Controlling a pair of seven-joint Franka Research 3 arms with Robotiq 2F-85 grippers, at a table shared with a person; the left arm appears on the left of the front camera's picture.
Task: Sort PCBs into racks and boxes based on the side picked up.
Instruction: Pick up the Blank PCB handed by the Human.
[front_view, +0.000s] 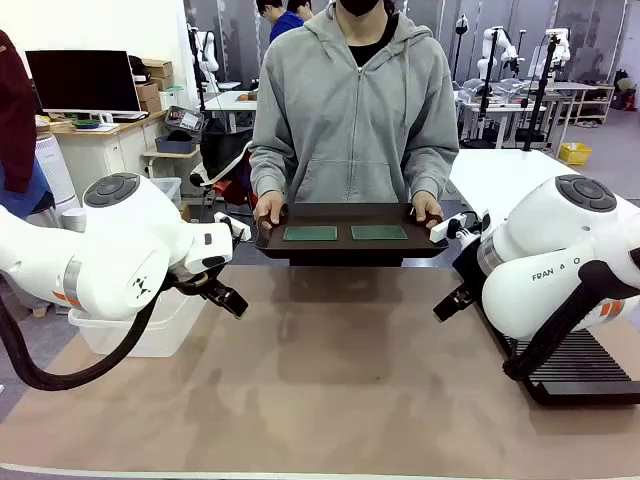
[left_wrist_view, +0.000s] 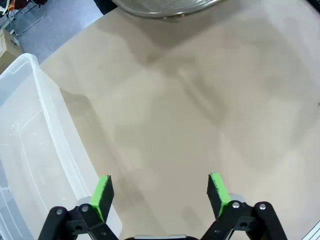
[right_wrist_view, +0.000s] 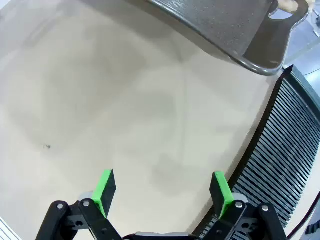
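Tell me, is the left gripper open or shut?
Open. The left gripper has its green pads spread wide above the bare table, nothing between them.

Front view, 8 o'clock: most of the clear tub (front_view: 160, 335) hidden behind the left arm (front_view: 110, 250). 4 o'clock: part of the black rack (front_view: 590, 378) masked by the right arm (front_view: 560, 265) and cut by the picture's edge. Towards 12 o'clock: two PCBs (front_view: 310, 233) (front_view: 379, 232) on the tray (front_view: 350, 250), too small for any component detail.

Left wrist view: tub (left_wrist_view: 30, 150) cut off at 9 and 7 o'clock; tray underside (left_wrist_view: 165, 7) cropped at 12 o'clock.

Right wrist view: tray (right_wrist_view: 235, 30) cropped at 1 o'clock, rack (right_wrist_view: 280, 160) at 4 o'clock.

Mounts of left pincer (left_wrist_view: 160, 192) and right pincer (right_wrist_view: 162, 190) cut at 6 o'clock.
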